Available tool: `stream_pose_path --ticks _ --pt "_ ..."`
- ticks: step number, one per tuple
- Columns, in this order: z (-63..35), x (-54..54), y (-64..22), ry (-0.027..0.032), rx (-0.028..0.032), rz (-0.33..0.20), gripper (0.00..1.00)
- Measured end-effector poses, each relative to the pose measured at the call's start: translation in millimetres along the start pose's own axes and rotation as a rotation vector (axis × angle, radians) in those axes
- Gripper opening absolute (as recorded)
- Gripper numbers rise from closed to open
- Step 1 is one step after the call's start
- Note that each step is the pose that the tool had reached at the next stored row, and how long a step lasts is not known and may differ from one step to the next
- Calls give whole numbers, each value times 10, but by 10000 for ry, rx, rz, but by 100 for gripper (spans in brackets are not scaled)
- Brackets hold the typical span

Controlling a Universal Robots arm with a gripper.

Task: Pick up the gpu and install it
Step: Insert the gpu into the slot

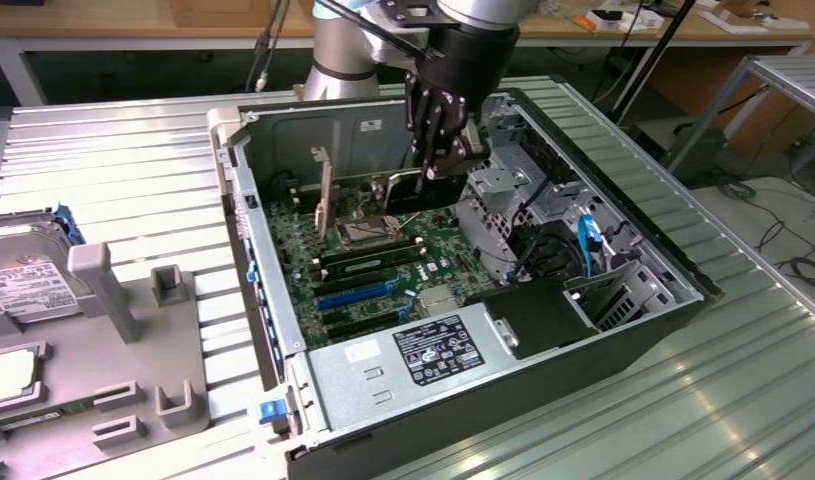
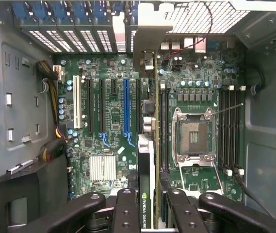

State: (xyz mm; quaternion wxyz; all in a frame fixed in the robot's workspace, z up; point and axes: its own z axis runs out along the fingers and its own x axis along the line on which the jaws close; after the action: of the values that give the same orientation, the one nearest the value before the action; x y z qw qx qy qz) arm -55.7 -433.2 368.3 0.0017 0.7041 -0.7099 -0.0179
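In the wrist view the gpu (image 2: pixel 146 145) appears edge-on, a thin card with a green label, standing upright over the motherboard (image 2: pixel 104 145). Its silver bracket (image 2: pixel 150 29) points toward the case's rear vents. My gripper (image 2: pixel 147 196) is shut on the card's near end, with a black finger (image 2: pixel 126 206) on each side. The card lines up between the blue slot (image 2: pixel 126 109) and the memory slots beside the CPU socket (image 2: pixel 193 138); I cannot tell whether it is seated. In the exterior view my gripper (image 1: pixel 441 150) reaches down into the open computer case (image 1: pixel 267 300).
A metal drive cage (image 1: pixel 514 190) rises close to my gripper on the exterior view's right. The power supply (image 1: pixel 421 350) fills the case's near end. A hard drive (image 1: pixel 27 280) lies on a grey fixture (image 1: pixel 127 330) at the exterior view's left.
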Motion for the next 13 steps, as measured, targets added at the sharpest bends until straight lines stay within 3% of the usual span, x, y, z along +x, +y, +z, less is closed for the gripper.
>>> stream_pose_path --ticks 1,7,12,13 --pt "80 2 -2 0 0 -1 27" --pt "332 8 -8 6 0 0 27" --pt "374 15 -9 15 1 1 27" --pt "376 21 -10 121 2 2 27"
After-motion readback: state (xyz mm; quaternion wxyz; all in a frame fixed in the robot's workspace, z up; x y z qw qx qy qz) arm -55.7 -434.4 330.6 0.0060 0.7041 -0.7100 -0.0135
